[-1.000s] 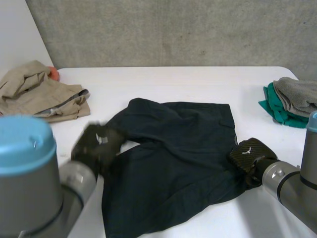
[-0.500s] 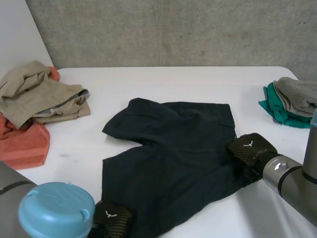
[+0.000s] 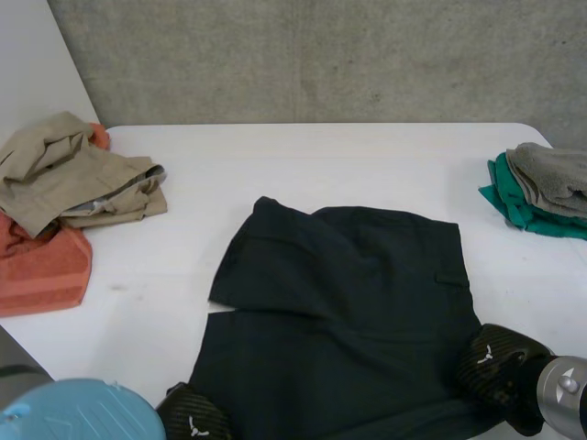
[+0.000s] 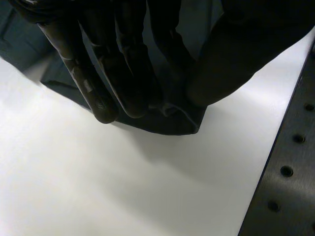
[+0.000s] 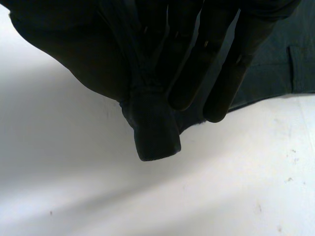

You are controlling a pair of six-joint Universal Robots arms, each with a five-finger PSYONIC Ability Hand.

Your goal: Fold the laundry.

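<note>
A: Two hands, one garment. Each hand pinches one corner of the dark shorts (image 3: 348, 302), which lie flat on the white table (image 3: 303, 156) and stretch away from both palms.

B: How firm is the hold?

A: The left hand (image 3: 197, 423) presses the hem between its fingers (image 4: 113, 73) and its thumb, and only a small tip of cloth shows past the fingertips. The right hand (image 3: 495, 362) nips its corner the same way, thumb (image 5: 152, 140) against fingers.

B: So what may fail?

A: I think the hem can slip out when they lift, because so little cloth is caught. Also, one hand may hold only the top layer. Then the lower layer would drag on the table and bunch.

B: And the fold itself?

A: If one hand travels faster than the other, the edges will meet crooked. The perforated metal strip (image 4: 290, 162) just beside the left thumb could also catch the cloth.
</note>
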